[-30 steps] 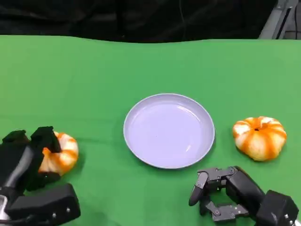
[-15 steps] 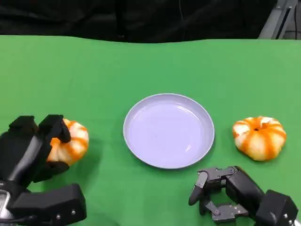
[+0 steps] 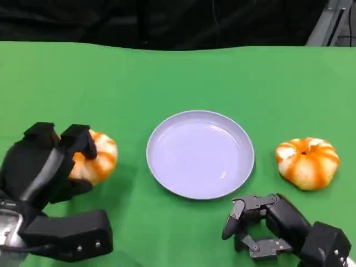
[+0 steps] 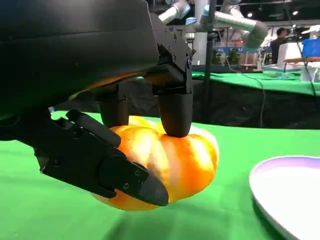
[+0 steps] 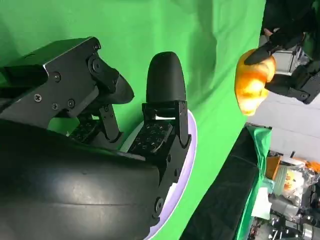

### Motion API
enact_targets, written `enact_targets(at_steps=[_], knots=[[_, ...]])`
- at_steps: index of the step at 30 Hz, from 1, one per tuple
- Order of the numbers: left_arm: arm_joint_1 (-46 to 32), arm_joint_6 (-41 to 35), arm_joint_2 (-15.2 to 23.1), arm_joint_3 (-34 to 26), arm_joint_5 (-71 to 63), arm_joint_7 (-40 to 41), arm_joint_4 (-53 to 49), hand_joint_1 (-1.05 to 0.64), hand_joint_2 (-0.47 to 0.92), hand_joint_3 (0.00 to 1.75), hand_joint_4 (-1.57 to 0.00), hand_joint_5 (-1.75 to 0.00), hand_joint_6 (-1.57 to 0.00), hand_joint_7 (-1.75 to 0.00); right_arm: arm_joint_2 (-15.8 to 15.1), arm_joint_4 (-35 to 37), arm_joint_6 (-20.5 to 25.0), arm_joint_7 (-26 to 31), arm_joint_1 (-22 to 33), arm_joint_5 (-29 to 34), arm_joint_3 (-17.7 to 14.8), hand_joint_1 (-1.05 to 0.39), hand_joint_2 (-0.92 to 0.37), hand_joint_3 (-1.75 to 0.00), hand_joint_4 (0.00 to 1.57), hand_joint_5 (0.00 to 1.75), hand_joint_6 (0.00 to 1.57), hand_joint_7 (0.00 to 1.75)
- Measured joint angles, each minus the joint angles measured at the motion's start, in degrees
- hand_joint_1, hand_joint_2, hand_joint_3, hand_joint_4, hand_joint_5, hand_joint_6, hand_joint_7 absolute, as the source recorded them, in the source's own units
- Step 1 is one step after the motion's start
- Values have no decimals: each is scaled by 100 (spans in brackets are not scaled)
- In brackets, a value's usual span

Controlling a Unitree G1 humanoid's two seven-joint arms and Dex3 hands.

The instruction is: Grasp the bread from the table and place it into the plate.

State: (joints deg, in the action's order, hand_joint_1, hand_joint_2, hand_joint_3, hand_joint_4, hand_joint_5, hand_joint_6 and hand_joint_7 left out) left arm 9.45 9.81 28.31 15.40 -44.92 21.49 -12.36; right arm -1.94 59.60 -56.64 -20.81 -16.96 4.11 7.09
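Since the earlier frames the bread (image 3: 95, 163) has been carried in the left hand (image 3: 47, 167) closer to the plate (image 3: 199, 154), and it is seen lifted off the surface (image 3: 183, 78) in the left wrist view. It is gripped from above and below — fingers (image 4: 176, 112) pressed onto its top, the thumb tucked under its side. The right hand (image 3: 261, 225) has stayed just short of the plate's near rim, fingers curled in around nothing. A second bread (image 3: 307, 162) has been left untouched on the green surface, beyond that hand and to the plate's right. Both loaves are round, ribbed like small pumpkins, with glossy orange and pale stripes. The plate is shallow, round and smooth — pale lilac with a faint sheen. The surface is covered in matte green cloth.
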Motion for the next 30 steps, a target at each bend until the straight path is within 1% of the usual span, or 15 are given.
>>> enact_targets(at_steps=[12, 30], knots=[[323, 217, -194, 102, -274, 103, -85, -8, 80, 0, -55, -175, -45, -172, 4, 10, 0, 2, -4, -3, 0, 20, -57, -107, 98, 140, 96, 108], [545, 355, -386, 120, -475, 103, 78, -9, 79, 0, -58, -175, -46, -174, 4, 96, 0, 15, -69, -8, -1, 19, -57, -109, 99, 138, 96, 108]])
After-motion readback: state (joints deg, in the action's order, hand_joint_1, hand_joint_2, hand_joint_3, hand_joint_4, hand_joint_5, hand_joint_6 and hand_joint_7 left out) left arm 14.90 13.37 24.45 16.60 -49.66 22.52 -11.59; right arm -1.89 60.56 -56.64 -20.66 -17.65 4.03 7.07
